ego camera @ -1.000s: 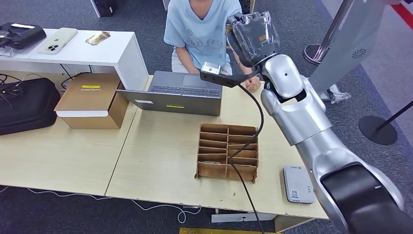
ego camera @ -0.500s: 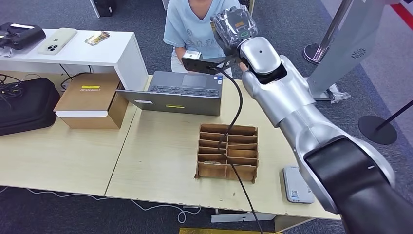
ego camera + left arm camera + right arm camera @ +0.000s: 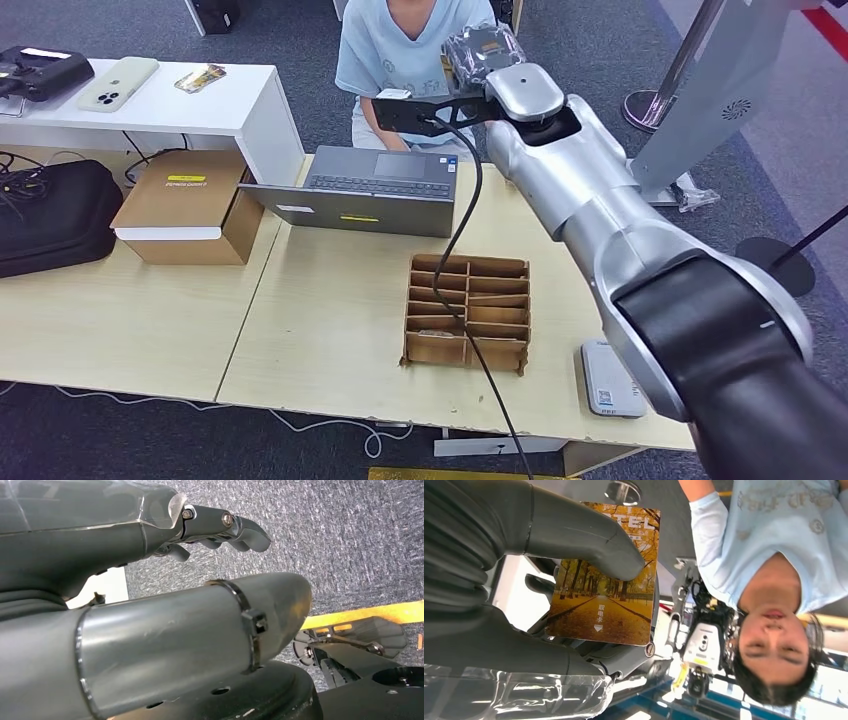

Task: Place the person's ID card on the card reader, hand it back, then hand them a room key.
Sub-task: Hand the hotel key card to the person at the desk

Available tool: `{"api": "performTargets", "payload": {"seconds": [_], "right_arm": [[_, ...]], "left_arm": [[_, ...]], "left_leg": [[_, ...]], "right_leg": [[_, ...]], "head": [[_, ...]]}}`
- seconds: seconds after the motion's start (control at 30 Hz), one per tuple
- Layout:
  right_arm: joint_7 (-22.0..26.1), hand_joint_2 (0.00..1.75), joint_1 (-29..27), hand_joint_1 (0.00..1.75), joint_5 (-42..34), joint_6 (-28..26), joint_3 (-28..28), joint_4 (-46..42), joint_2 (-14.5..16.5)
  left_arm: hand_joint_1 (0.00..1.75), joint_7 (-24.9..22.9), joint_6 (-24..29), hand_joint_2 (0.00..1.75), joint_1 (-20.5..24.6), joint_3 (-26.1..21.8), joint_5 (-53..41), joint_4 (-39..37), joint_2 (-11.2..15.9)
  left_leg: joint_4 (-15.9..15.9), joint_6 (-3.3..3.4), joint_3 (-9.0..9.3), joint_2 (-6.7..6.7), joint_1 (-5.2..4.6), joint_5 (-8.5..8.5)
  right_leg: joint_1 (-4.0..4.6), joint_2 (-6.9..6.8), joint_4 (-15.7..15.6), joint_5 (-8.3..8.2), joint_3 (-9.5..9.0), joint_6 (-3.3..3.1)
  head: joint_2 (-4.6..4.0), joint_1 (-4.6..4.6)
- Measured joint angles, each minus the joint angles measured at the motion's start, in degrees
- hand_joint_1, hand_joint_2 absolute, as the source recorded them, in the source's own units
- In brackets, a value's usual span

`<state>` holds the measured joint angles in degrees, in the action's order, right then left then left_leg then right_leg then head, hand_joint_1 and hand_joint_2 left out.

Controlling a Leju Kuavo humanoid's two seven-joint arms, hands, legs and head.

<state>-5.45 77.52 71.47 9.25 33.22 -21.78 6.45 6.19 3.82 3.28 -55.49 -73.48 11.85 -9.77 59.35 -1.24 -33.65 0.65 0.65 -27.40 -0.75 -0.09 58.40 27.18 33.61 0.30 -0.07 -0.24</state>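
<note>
My right hand (image 3: 482,52) is raised over the far side of the table, close in front of the person in the light blue shirt (image 3: 405,50). In the right wrist view the right hand (image 3: 524,570) pinches a room key card (image 3: 606,575) printed with an autumn avenue, the thumb pressing on its face. The person (image 3: 769,555) is right behind the card. The grey card reader (image 3: 611,377) lies at the table's near right corner. My left hand (image 3: 210,525) hangs above grey carpet with its fingers loosely apart, holding nothing.
A cardboard divider box (image 3: 467,311) sits mid-table, with an open laptop (image 3: 365,188) beyond it. A brown carton (image 3: 190,205) and a black bag (image 3: 55,215) lie to the left. A white side table (image 3: 160,100) carries a phone. Stanchion bases (image 3: 775,265) stand at the right.
My right arm has swung leftward and further out, carrying the hand from above the table's far right edge to in front of the person's chest.
</note>
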Motion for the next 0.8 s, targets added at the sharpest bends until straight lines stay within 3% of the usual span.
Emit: {"api": "performTargets", "payload": {"seconds": [0.8], "right_arm": [[-2.36,1.75,-0.64,1.75,-1.87,-0.21,-4.32,4.28,0.61]], "left_arm": [[0.0,0.0,-0.23,0.0,0.12,1.07,-1.14,0.0,-0.02]], "left_leg": [[0.0,0.0,0.01,0.0,0.0,0.0]], "right_leg": [[0.0,0.01,0.0,0.0,0.01,0.0]], "head": [[0.0,-0.01]]}}
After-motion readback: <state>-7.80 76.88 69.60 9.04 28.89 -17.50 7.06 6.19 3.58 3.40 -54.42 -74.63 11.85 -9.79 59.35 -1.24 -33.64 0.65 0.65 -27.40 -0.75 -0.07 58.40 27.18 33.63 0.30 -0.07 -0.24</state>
